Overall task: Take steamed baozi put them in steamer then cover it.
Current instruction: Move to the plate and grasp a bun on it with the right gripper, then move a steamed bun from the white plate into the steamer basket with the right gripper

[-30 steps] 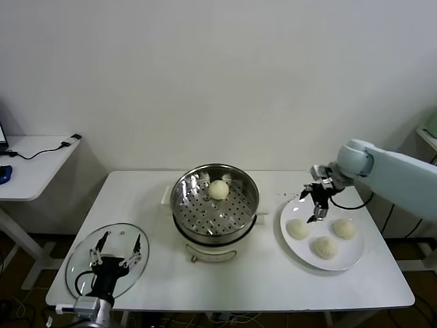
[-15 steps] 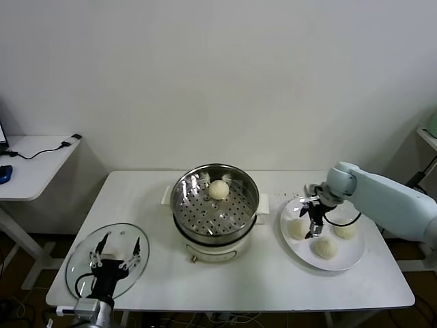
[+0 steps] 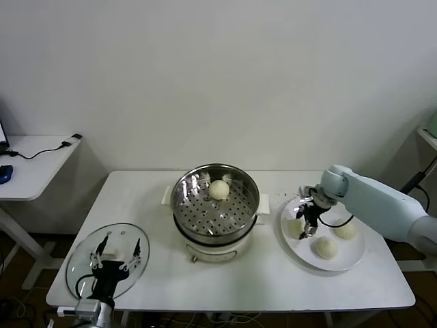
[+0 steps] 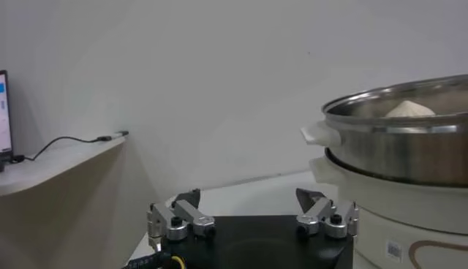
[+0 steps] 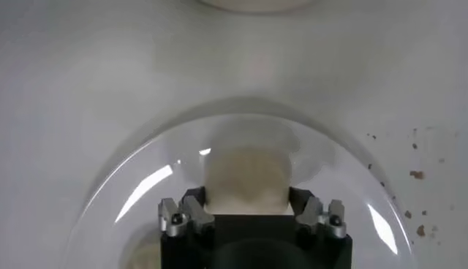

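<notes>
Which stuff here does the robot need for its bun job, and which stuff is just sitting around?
Needed:
- small round cream-white dough buns, one already in the pot
- shiny round steel steamer pot
- round clear glass lid
- right gripper, closing around a bun
- left gripper, open over the lid

Just there:
- flat white plate
- white table
- white side desk

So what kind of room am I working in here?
Probably a lab or test room set up as a mock kitchen, not a real one: a plain white table against a bare white wall, a side desk with a cable, and only a round stainless-steel steamer as cookware.
</notes>
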Robot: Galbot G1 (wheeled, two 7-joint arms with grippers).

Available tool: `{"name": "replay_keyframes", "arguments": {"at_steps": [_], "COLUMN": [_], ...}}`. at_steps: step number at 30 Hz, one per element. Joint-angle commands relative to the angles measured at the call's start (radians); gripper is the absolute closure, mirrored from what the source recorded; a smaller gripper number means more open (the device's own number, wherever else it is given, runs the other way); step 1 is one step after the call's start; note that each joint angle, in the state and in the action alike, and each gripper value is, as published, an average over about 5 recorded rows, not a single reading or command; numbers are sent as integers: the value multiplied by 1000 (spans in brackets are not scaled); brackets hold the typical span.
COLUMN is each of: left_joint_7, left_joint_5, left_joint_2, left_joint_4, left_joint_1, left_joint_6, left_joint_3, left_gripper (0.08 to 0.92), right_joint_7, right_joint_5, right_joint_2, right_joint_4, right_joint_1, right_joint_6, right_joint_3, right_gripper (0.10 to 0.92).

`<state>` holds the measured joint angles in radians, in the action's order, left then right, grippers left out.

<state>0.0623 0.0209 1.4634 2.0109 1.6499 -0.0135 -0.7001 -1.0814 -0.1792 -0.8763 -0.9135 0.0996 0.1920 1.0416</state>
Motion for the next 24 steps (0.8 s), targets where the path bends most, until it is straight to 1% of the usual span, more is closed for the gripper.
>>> {"name": "replay_keyframes", "arguments": {"at_steps": [1, 7, 12, 15, 19, 21, 24], "left_joint_7": [-4, -19, -22, -24, -37, -44, -69], "left_joint_5": [2, -4, -5, -5, -4, -4, -2], "left_joint_2": [0, -5, -6, -6, -12, -16, -17], "left_joint_4": [-2, 2, 9, 16, 26, 27, 28], "left_joint_1": [0, 1, 3, 6, 17, 23, 29], "left_joint_6": [-2, -14, -14, -14, -22, -22, -26], "left_joint_3": [0, 0, 5, 10, 21, 26, 34], "left_gripper": [177, 177, 177, 177, 177, 177, 177], "right_joint_7": [-3, -3, -18, -22, -15, -5, 16], "right_joint_5": [-10, -142, -308, -423, -612, -692, -756], "right_joint_2": [-6, 38, 41, 10, -62, -107, -176], "right_joint_4": [15, -33, -61, -80, -124, -141, -158], "right_joint_1": [1, 175, 446, 623, 800, 848, 873], "right_joint_6": [-8, -6, -9, -5, 23, 37, 61], "right_joint_3": [1, 120, 329, 455, 594, 634, 636], "right_gripper": [335, 336, 338, 338, 341, 344, 346]}}
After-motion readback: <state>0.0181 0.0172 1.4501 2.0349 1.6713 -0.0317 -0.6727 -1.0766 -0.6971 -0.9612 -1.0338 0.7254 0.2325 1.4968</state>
